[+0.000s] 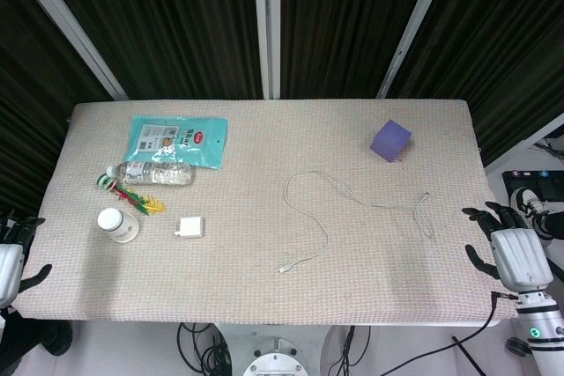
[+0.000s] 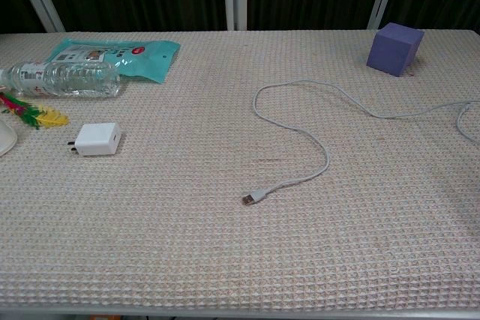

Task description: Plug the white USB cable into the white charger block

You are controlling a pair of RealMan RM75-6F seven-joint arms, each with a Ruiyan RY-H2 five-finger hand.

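The white charger block (image 1: 190, 227) (image 2: 97, 139) lies flat on the left part of the woven mat, its prongs pointing left. The white USB cable (image 1: 323, 197) (image 2: 324, 157) snakes across the mat's middle; its USB plug (image 1: 285, 268) (image 2: 251, 198) lies near the front centre, apart from the block. My left hand (image 1: 11, 261) sits off the mat's left front corner, fingers apart, holding nothing. My right hand (image 1: 514, 253) hovers at the right front edge, fingers spread and empty. Neither hand shows in the chest view.
A purple cube (image 1: 389, 140) (image 2: 394, 48) stands at the back right. A teal packet (image 1: 179, 139), a clear water bottle (image 1: 150, 174), a colourful feathered toy (image 1: 137, 197) and a white lidded bottle (image 1: 116, 224) cluster at the left, close to the charger.
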